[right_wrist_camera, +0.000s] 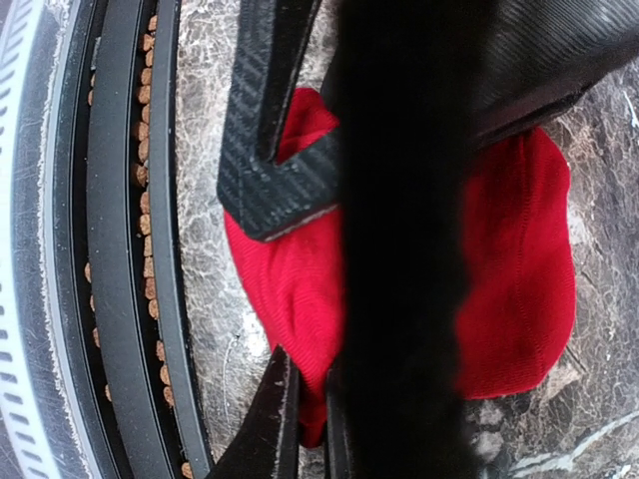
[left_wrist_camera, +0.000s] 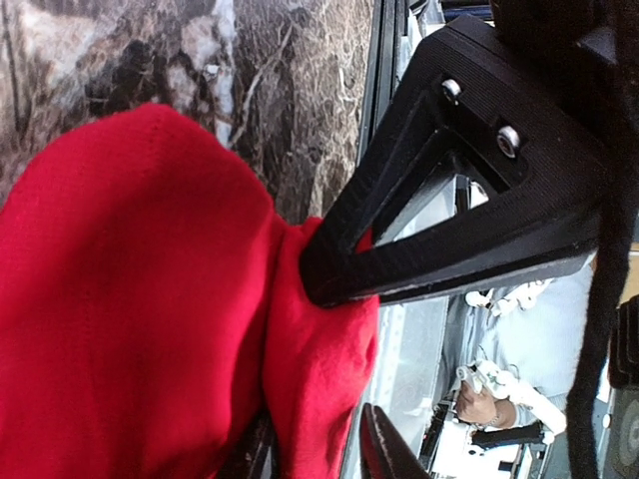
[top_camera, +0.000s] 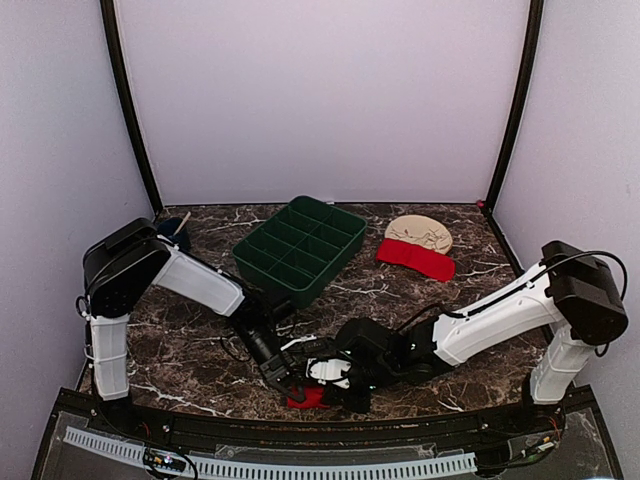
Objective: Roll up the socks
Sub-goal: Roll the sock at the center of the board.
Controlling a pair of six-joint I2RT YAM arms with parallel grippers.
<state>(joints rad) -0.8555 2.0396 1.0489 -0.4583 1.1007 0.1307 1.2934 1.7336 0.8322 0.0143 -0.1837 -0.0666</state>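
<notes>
My left gripper [left_wrist_camera: 339, 349] was opening around a fold of the bundled bright red fabric sock [left_wrist_camera: 130, 299] at the near edge of the dark marble table [top_camera: 190, 375]. My right gripper [right_wrist_camera: 262, 284] straddled it, grip unclear. If that thin fold slipped, the roll would likely spring open.

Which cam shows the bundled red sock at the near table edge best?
Left wrist. The bundled red sock fills half the frame, close, its folds clear. Right wrist shows it too, but a blurred black bar splits it. Top external catches only a red sliver, mostly covered.
</notes>
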